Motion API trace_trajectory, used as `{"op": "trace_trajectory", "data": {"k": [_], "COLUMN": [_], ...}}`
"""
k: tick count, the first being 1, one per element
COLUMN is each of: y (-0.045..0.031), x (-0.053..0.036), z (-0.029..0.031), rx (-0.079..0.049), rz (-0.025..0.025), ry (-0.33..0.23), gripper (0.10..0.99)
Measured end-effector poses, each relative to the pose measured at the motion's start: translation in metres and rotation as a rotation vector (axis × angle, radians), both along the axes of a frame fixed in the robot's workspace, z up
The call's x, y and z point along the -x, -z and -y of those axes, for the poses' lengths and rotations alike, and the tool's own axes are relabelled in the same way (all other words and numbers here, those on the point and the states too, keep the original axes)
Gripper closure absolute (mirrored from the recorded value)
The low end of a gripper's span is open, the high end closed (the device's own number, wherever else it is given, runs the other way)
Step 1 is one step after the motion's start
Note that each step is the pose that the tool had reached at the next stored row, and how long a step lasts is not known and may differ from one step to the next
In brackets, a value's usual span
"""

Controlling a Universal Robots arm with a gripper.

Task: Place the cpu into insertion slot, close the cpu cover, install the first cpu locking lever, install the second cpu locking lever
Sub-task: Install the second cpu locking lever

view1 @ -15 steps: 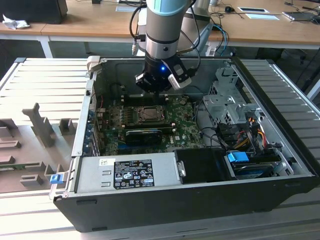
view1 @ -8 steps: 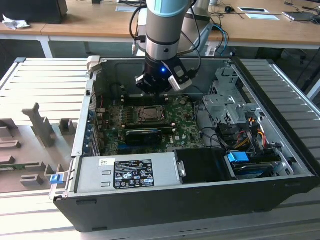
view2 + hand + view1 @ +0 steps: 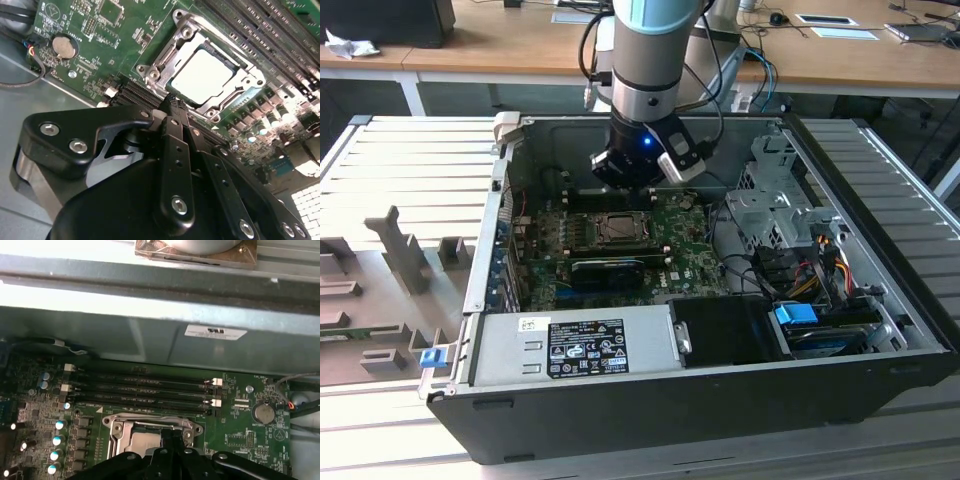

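The cpu (image 3: 202,75), a pale square chip, lies flat in the insertion slot (image 3: 620,228) on the green board. The cpu cover (image 3: 165,55), a silver frame, lies down around the chip's face. My gripper (image 3: 170,100) hovers just over the socket's edge, its black fingers pressed together at the tips with nothing between them. In the first wrist view the gripper (image 3: 167,437) overlaps the near edge of the cpu (image 3: 142,442) and the cover (image 3: 150,420). In the exterior view the gripper (image 3: 632,178) hangs inside the open case, just behind the socket.
Long black memory slots (image 3: 140,390) run beside the socket, toward the case wall (image 3: 150,335). A coin battery (image 3: 65,47) sits on the board. A black card (image 3: 610,270), a grey power supply (image 3: 575,345), a drive cage (image 3: 780,215) and cables (image 3: 820,270) crowd the case.
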State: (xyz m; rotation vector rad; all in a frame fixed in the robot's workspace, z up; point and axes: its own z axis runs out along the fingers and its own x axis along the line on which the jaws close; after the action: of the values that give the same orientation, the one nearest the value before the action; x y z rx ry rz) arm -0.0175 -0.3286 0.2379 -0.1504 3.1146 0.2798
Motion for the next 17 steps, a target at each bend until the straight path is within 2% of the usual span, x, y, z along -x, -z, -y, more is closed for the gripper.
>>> {"op": "trace_trajectory", "data": {"k": [2,5,9,17], "y": [-0.0015,-0.0076,-0.0076,-0.0076], "x": [0.0001,-0.0001,0.0001,0.0010], "z": [0.0002,0.0011,0.0059,0.0265], "rx": [0.000,0.000,0.000,0.000], "rz": [-0.0001,0.0001,0.0000,0.0000], "ry": [0.000,0.000,0.000,0.000], "gripper": [0.980,0.980,0.980,0.980]}}
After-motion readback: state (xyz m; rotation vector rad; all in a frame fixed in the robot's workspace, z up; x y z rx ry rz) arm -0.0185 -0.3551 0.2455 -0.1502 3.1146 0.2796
